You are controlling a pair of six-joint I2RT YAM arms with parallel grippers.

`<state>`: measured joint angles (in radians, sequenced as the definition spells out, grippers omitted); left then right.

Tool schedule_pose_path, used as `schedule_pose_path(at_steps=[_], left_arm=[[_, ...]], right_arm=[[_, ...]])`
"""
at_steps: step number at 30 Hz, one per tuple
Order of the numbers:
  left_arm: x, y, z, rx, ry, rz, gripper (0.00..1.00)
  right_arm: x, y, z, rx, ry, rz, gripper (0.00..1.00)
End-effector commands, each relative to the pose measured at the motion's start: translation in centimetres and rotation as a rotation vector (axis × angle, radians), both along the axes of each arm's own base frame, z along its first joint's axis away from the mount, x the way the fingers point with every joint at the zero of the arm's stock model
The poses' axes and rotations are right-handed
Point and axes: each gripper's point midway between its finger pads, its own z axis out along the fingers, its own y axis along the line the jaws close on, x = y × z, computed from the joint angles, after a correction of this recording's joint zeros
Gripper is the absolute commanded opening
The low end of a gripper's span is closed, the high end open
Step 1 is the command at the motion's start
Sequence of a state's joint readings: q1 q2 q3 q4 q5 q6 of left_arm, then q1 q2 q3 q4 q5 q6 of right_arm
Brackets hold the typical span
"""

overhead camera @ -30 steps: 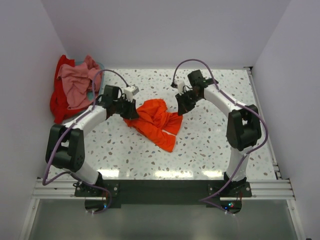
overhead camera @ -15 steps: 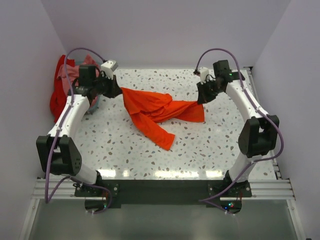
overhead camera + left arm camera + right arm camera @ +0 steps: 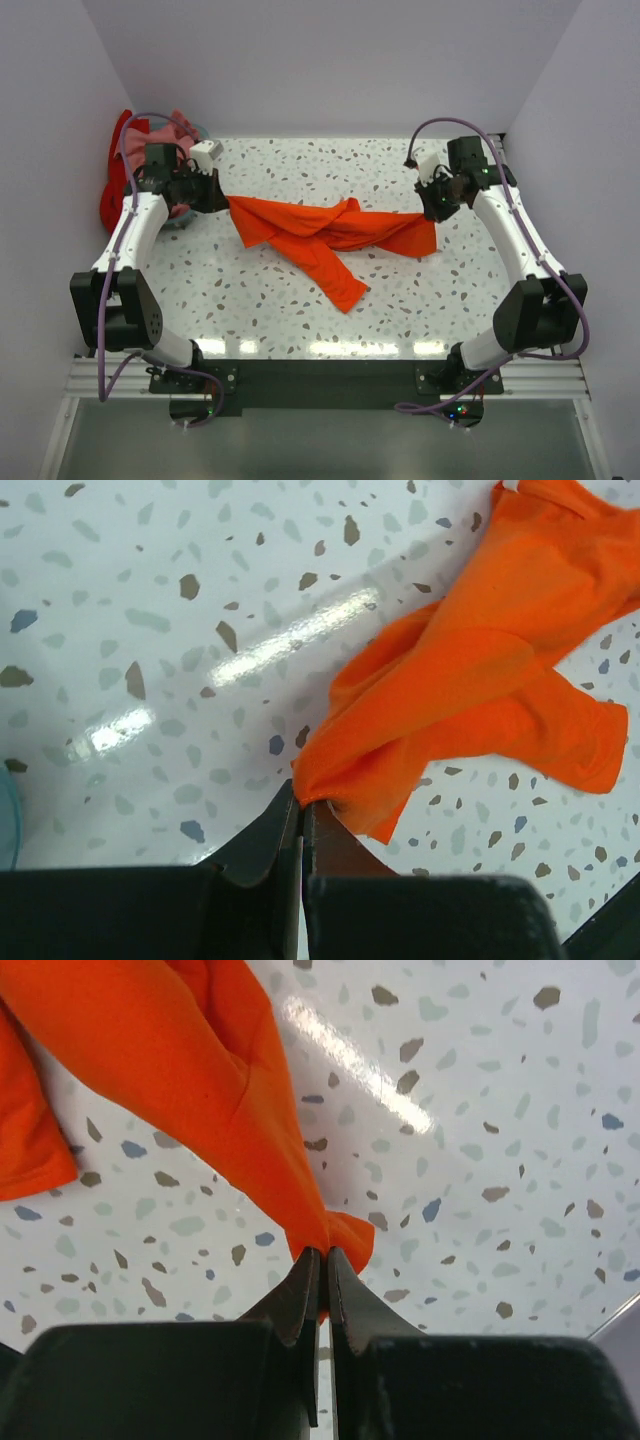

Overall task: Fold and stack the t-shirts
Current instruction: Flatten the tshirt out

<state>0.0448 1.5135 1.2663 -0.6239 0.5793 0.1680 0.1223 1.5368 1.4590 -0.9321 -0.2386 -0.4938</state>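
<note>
Two pincers hold one bright orange short-sleeved cloth t-shirt [image 3: 320, 230] between them over the speckled white terrazzo table [image 3: 300, 320]. Nearest the arm bases, a loose part of that shirt trails on the tabletop toward the near edge, slack and ungripped. Beyond it the rest runs as a twisted band across the middle of the table, from left to right. The left gripper [image 3: 222, 197] is shut tight on a bunched edge at the band's left end, and the right gripper [image 3: 437, 208] is pinched shut on a narrow tip of cloth at its right end. With the arms spread wide apart, this hold looks meant to pull the garment out of its crumple so it can be laid flat for folding. The crossing folds suggest it is not yet spread.

Farther back, in the far left corner, the dusty pink crumpled cloth t-shirt [image 3: 181, 123] lies heaped on the red cloth t-shirt [image 3: 110, 208], both unfolded. A pale blue-green edge [image 3: 4, 820] shows near that heap. I cannot tell whether it is a container holding them.
</note>
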Motion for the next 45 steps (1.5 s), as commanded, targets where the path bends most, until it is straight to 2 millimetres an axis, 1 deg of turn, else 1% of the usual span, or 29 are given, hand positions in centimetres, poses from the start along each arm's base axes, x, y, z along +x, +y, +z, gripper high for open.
schedule_pose_path(at_steps=[1, 3, 4, 8, 9, 10, 11, 12, 16, 17, 19, 20, 23, 24, 25, 27, 28, 29, 31, 32, 33, 34, 36, 37, 38, 39, 41, 44, 45], left_arm=[[0.0, 1.8, -0.2, 0.0, 0.01, 0.044, 0.0], [0.2, 2.2, -1.4, 0.013, 0.032, 0.065, 0.0], [0.8, 2.4, -2.7, 0.013, 0.049, 0.092, 0.0], [2.6, 3.7, -5.9, 0.057, 0.109, 0.151, 0.0], [3.4, 3.9, -5.8, 0.056, 0.105, 0.156, 0.0], [3.6, 3.9, -7.2, 0.062, 0.145, 0.147, 0.0], [4.2, 4.1, -7.7, 0.068, 0.16, 0.15, 0.0], [4.2, 4.1, -7.5, 0.07, 0.159, 0.15, 0.0], [3.9, 4.4, -8.3, 0.095, 0.184, 0.138, 0.0], [3.7, 4.5, -8.4, 0.099, 0.189, 0.139, 0.0], [3.0, 4.5, -8.8, 0.105, 0.206, 0.138, 0.0], [2.9, 4.7, -8.9, 0.115, 0.21, 0.144, 0.0], [2.1, 5.0, -9.8, 0.136, 0.236, 0.143, 0.0], [1.9, 5.0, -9.9, 0.14, 0.241, 0.142, 0.0], [1.8, 5.0, -10.1, 0.142, 0.246, 0.136, 0.0], [1.9, 5.1, -10.2, 0.147, 0.249, 0.131, 0.0], [1.9, 5.1, -10.2, 0.15, 0.249, 0.129, 0.0], [2.0, 5.2, -10.3, 0.156, 0.248, 0.13, 0.0], [2.2, 5.3, -10.4, 0.159, 0.253, 0.125, 0.0], [2.7, 5.2, -10.0, 0.155, 0.242, 0.12, 0.0], [2.7, 5.0, -9.9, 0.147, 0.246, 0.094, 0.01], [2.8, 4.7, -9.4, 0.136, 0.231, 0.07, 0.1], [3.8, 3.8, -7.1, 0.097, 0.142, 0.034, 0.2], [4.2, 3.8, -6.2, 0.097, 0.106, 0.04, 0.32], [4.5, 4.1, -5.8, 0.108, 0.083, 0.06, 0.37], [5.2, 4.3, -4.6, 0.113, 0.032, 0.076, 0.44], [5.3, 4.6, -3.9, 0.129, 0.018, 0.09, 0.47], [3.7, 4.2, -3.9, 0.115, 0.034, 0.057, 0.53], [2.9, 3.9, -3.5, 0.115, 0.029, 0.034, 0.55]], right_arm=[[-0.8, -2.6, -0.3, -0.118, -0.041, -0.003, 0.0], [-1.4, -2.4, -1.7, -0.111, -0.009, 0.008, 0.0], [-1.4, -2.3, -2.1, -0.108, 0.001, 0.011, 0.0], [-1.9, -1.3, -4.3, -0.066, 0.101, 0.044, 0.0], [-2.0, -0.8, -4.9, -0.05, 0.129, 0.071, 0.0], [-2.7, -0.7, -5.3, -0.045, 0.165, 0.085, 0.0], [-3.4, -0.3, -5.7, -0.038, 0.196, 0.115, 0.0], [-3.5, 0.0, -5.8, -0.034, 0.197, 0.135, 0.0], [-7.2, 0.4, -6.7, -0.062, 0.263, 0.265, 0.0], [-8.6, 0.2, -7.6, -0.072, 0.295, 0.292, 0.0], [-10.4, 0.0, -8.0, -0.118, 0.293, 0.379, 0.0], [-11.9, -0.3, -9.2, -0.143, 0.327, 0.424, 0.0], [-14.2, 0.1, -10.2, -0.194, 0.356, 0.518, 0.0], [-14.6, 0.2, -10.1, -0.19, 0.372, 0.522, 0.05], [-14.3, 1.2, -9.4, -0.143, 0.365, 0.53, 0.29], [-13.8, 2.2, -8.2, -0.082, 0.372, 0.498, 0.58], [-12.3, 3.1, -6.6, -0.049, 0.324, 0.484, 0.61], [-11.8, 4.1, -6.3, 0.012, 0.341, 0.448, 0.63], [-9.8, 4.6, -5.8, 0.05, 0.329, 0.385, 0.61], [-8.7, 5.0, -5.8, 0.071, 0.35, 0.349, 0.6], [-8.5, 5.0, -6.2, 0.067, 0.374, 0.333, 0.6], [-7.9, 4.9, -6.2, 0.059, 0.378, 0.315, 0.6], [-7.8, 4.5, -6.9, 0.046, 0.41, 0.264, 0.61], [-7.9, 4.4, -7.1, 0.042, 0.418, 0.241, 0.62], [-8.2, 4.2, -7.2, 0.046, 0.427, 0.216, 0.63], [-8.5, 4.3, -6.9, 0.054, 0.428, 0.216, 0.63], [-9.5, 4.5, -6.9, 0.069, 0.449, 0.221, 0.62], [-11.5, 5.2, -7.0, 0.066, 0.479, 0.243, 0.6], [-11.6, 5.3, -7.4, 0.059, 0.472, 0.244, 0.6]])
